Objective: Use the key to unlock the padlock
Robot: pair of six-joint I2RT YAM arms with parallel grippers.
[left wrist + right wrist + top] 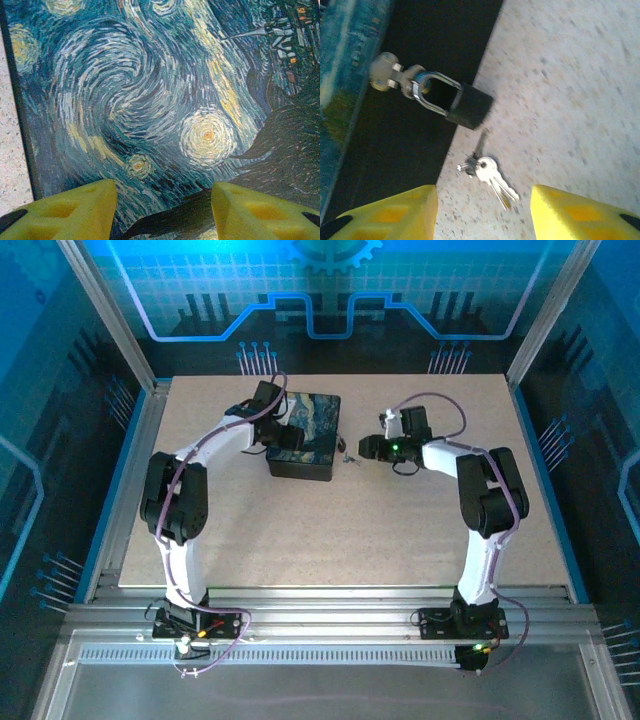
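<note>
Right gripper (484, 215) hung over padlock (469, 106) and keys (492, 176), jaws apart and empty; left gripper (164, 210) likewise over the box (150, 100).

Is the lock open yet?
Not yet. Done: nothing yet; the key lies near the padlock, not in it. In hand: nothing, the right jaws are open. Left: putting the key in and turning it, since the shackle looks shut through the hasp on the box.

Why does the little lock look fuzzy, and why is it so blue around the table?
Right wrist view: the padlock and keys look soft, probably too close to focus. Left wrist view: the painted box is fairly sharp, the yellow fingertips blurry. Top view: blue light glows on the walls, while the table is evenly lit.
</note>
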